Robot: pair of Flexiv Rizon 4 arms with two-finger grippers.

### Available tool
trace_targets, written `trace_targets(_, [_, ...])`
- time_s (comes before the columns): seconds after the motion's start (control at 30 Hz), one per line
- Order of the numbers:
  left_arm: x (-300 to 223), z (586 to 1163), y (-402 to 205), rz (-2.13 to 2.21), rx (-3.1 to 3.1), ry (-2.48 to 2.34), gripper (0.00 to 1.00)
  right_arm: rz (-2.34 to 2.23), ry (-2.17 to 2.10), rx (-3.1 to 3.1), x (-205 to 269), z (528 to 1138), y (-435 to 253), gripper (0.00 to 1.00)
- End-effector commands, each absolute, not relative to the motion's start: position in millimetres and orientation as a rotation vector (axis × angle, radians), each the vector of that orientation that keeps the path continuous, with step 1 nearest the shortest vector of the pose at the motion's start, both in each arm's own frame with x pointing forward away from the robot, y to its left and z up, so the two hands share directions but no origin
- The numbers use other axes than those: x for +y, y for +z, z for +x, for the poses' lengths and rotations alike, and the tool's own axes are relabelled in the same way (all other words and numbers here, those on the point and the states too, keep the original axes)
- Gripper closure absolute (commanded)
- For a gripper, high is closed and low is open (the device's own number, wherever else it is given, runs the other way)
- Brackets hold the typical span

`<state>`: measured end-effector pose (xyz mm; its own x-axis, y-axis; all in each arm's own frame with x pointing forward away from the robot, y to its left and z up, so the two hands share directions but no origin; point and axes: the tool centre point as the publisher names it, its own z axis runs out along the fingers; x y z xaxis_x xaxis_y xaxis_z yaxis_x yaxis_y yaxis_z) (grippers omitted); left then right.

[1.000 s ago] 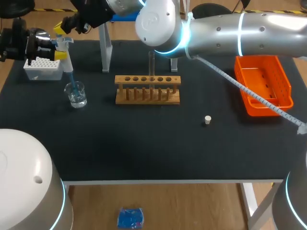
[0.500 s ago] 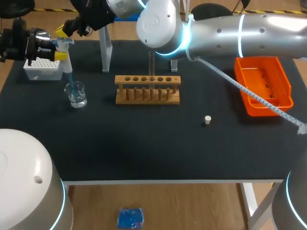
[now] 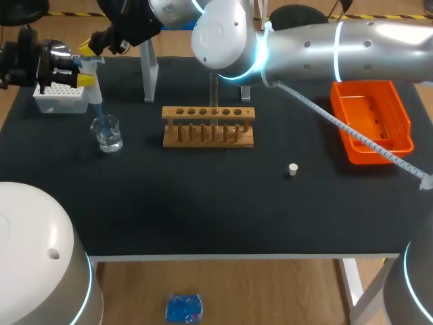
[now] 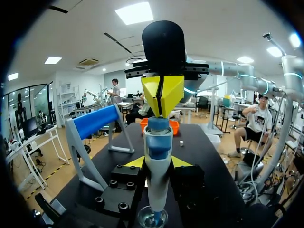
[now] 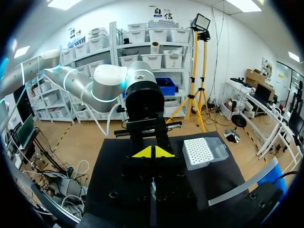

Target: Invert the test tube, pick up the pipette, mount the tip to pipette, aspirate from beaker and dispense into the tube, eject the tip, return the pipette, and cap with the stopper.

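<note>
My left gripper [image 3: 85,72] is shut on the white-and-blue pipette [image 3: 93,81] and holds it upright at the table's far left. The pipette's blue tip dips into the water in the glass beaker [image 3: 107,133]. In the left wrist view the pipette [image 4: 157,175] stands between the yellow fingertips [image 4: 135,162], with the beaker [image 4: 153,218] below. My right arm reaches across from the right, and its shut gripper [image 3: 88,47] sits right above the blue plunger [image 4: 158,124]. A clear test tube [image 3: 214,91] stands upright in the wooden rack [image 3: 208,127]. The small white stopper [image 3: 293,169] lies alone to the right.
A white tip box [image 3: 61,99] sits behind the beaker, under my left gripper. The grey pipette stand [image 3: 149,68] rises behind the rack. An orange tray [image 3: 371,120] lies at the far right. My right arm's long body spans the back of the table.
My right gripper has stayed in place over the pipette's top. The left gripper, the pipette and the beaker have kept still.
</note>
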<state>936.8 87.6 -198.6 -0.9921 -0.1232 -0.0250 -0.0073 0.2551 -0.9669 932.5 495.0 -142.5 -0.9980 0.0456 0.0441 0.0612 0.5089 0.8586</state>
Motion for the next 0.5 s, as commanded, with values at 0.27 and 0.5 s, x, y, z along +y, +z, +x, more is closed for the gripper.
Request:
trace_targets(0.27, [87, 938, -192, -0.125, 2.41, -1.857, 1.0, -0.073, -1.588, -2.721, 488, 934, -124, 0.72])
trace_targets(0.5, [87, 938, -192, -0.125, 2.41, -1.857, 1.0, -0.094, -1.637, -2.73, 468, 935, -109, 0.0])
